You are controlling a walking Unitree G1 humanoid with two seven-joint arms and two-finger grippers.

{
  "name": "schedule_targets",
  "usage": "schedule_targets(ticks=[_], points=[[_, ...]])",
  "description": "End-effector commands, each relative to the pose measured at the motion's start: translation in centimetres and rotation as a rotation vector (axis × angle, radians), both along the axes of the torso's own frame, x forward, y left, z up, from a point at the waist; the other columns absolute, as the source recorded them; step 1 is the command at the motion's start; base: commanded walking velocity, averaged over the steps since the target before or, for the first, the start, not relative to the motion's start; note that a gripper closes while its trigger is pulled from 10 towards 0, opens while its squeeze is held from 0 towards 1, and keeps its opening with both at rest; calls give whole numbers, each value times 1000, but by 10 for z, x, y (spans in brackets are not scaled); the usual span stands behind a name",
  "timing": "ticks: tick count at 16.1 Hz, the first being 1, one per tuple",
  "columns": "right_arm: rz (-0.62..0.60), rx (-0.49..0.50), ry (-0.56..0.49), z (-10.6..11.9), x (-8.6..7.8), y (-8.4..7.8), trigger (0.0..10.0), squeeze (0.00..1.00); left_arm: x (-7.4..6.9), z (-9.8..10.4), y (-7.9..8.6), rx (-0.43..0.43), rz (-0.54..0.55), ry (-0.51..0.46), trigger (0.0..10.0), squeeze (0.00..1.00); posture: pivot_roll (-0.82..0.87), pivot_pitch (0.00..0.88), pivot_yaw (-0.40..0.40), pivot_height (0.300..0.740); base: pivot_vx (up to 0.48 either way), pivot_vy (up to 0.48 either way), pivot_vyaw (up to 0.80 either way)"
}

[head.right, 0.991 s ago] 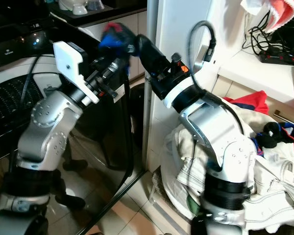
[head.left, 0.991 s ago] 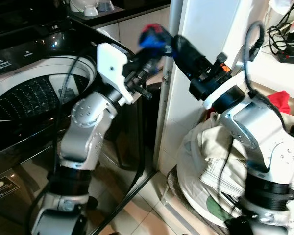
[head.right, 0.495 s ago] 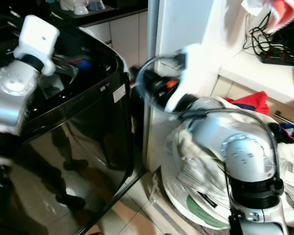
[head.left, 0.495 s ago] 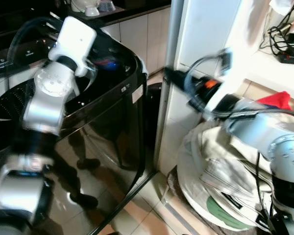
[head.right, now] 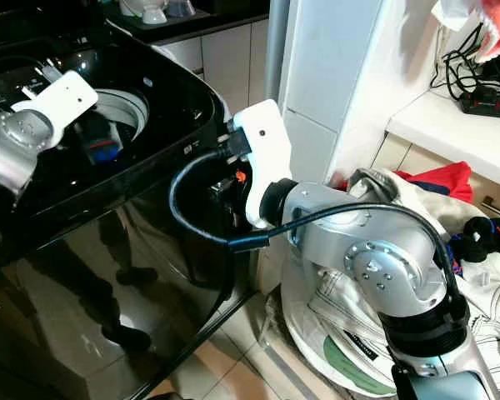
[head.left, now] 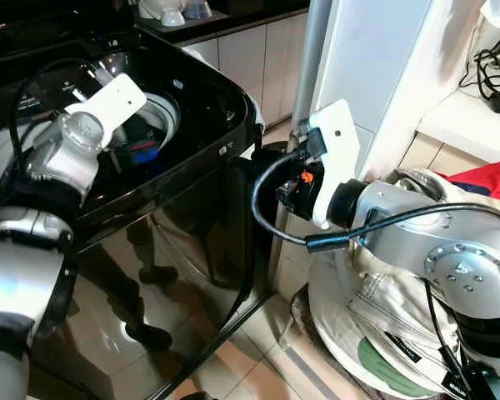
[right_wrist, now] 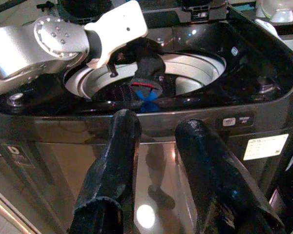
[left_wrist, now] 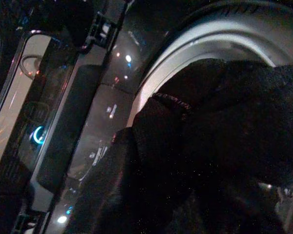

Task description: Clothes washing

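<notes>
Right tool (right_wrist: 156, 195): fingers parted, nothing held, kept in front of the washer (head.left: 192, 208).
Pile (head.right: 350, 333): laundry heaped on the floor beside the washer.
Left tool (right_wrist: 136, 61): closed on the sock (right_wrist: 147, 78), held over the drum (right_wrist: 195, 80).
Risk: the sock could be snagged on the rim if released too near the edge.

We see a glossy black washing machine (head.left: 192, 208), a black, blue and red garment (right_wrist: 146, 83), and cream laundry (head.left: 383, 292).
</notes>
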State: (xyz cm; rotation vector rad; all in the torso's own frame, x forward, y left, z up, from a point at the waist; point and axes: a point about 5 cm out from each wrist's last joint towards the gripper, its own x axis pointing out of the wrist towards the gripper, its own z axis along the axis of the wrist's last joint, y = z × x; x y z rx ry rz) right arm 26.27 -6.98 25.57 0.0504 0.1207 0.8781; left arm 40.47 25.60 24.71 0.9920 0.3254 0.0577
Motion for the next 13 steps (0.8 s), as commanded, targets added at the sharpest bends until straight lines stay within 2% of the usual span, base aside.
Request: schedule_targets(ticks=[1, 10, 13], points=[[3, -29, -15, -1, -3, 0, 10000, 0, 0, 6, 3, 28, 4, 23, 10000, 1000, -74, 0, 46, 740, 0, 0, 0], [-50, -39, -13, -4, 4, -5, 10000, 0, -3, -5, 16, 44, 35, 121, 10000, 1000, -65, 0, 42, 740, 0, 0, 0], [-194, -42, -24, -4, 17, -17, 10000, 0, -3, -3, 18, 69, 38, 108, 10000, 1000, -66, 0, 47, 740, 0, 0, 0]])
